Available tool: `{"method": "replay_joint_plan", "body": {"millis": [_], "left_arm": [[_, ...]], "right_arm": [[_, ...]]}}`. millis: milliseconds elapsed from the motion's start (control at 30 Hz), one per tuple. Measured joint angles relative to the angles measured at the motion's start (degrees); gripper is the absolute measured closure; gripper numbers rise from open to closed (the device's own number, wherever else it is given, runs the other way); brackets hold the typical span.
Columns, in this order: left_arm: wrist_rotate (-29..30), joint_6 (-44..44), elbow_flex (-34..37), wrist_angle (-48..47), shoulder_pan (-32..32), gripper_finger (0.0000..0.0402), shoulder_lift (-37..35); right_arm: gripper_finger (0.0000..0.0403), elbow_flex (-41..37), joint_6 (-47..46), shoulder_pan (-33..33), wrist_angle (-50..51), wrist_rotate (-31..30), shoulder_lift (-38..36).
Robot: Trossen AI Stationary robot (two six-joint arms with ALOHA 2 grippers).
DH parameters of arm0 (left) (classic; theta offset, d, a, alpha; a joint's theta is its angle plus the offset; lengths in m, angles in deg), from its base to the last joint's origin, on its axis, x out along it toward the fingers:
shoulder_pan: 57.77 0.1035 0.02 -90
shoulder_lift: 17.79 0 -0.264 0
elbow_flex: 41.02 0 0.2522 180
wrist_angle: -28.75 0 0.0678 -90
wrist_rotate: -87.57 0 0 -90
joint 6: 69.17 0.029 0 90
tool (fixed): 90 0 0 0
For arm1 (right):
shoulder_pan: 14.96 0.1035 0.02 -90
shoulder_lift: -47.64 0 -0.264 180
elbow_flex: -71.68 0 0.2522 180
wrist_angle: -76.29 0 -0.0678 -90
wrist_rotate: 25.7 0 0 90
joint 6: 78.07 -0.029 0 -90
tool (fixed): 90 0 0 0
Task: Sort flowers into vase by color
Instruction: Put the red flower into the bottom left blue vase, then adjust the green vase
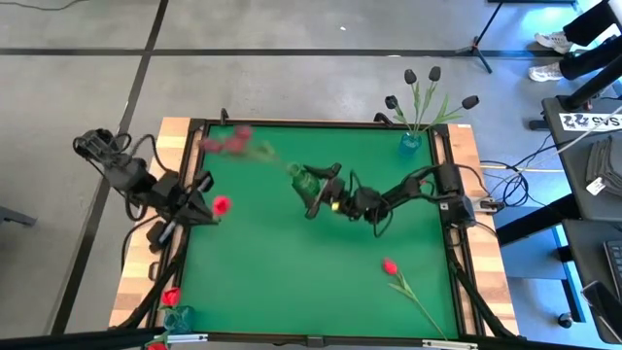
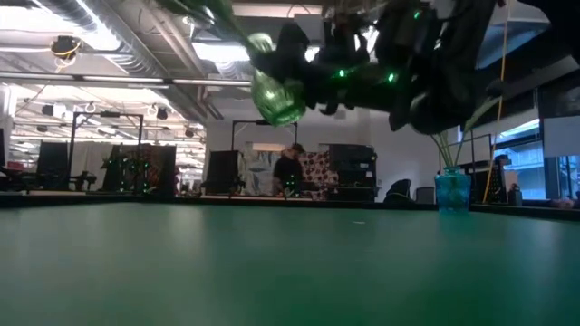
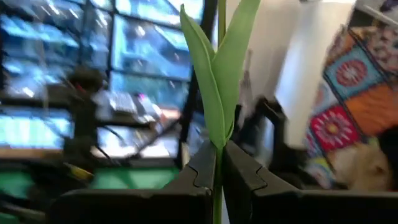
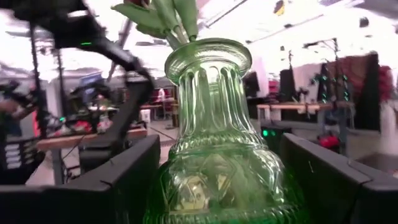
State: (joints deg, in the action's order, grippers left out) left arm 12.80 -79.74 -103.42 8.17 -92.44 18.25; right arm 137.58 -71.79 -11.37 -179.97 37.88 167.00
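My right claw (image 1: 313, 194) is gripping a green vase (image 1: 302, 179) of pink tulips (image 1: 231, 142), lifted and tilted over the middle of the worktop (image 1: 292, 272). My left claw (image 1: 199, 209) is pinching a red tulip (image 1: 221, 205) by its stem at the worktop's left edge. Another red one (image 1: 390, 266) is lying near the right front corner
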Motion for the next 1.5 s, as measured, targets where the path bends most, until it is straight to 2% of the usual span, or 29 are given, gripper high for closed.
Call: {"method": "replay_joint_plan", "body": {"millis": [67, 200, 367, 467, 633, 800, 1033, 1233, 1333, 1500], "left_arm": [[-2.2, -2.4, 0.0, -2.9, -0.4, 0.0392, 0.5], [-0.9, -6.9, 3.5, -5.8, -2.2, 0.0392, 1.2], [8.4, -11.7, 11.9, -5.3, -2.7, 0.0392, 2.0], [13.2, -12.9, 17.1, -1.3, -2.4, 0.0392, 2.0], [13.3, -20.2, 24.3, -4.7, 0.2, 0.0392, 2.3], [7.2, -23.7, 30.9, -3.0, 3.9, 0.0392, 6.0], [7.1, -24.2, 33.8, -2.8, 10.6, 0.0385, 14.0], [4.9, -25.4, 34.0, -2.6, 12.6, 0.0337, 19.7], [4.7, -26.7, 34.0, -2.7, 12.4, 0.0313, 22.2], [4.9, -29.8, 30.3, -3.2, 12.4, 0.0282, 21.6]], "right_arm": [[0.0091, -1.1, -3.3, -2.6, 0.2, 1.6, -0.7], [0.0091, -2.3, -4.8, -5.8, 0.0, 4.1, -2.9], [0.0091, -4.0, -4.4, -6.3, -0.2, 6.6, -7.1], [0.0091, -6.4, -4.3, -6.1, 0.1, 6.6, -9.6], [0.0091, -10.0, -2.4, -3.0, 0.1, 4.0, -13.5], [0.0091, -11.1, 2.3, 1.7, 0.2, 1.0, -15.3], [0.0091, -11.0, 2.7, 2.5, 0.3, 0.0, -15.7], [0.0091, -11.0, 2.6, 2.5, 2.7, 0.3, -15.7], [0.0088, -11.0, 2.6, 2.5, 7.0, 1.8, -15.7], [0.0092, -11.0, 3.0, 2.5, 12.7, 3.0, -15.7]]}}
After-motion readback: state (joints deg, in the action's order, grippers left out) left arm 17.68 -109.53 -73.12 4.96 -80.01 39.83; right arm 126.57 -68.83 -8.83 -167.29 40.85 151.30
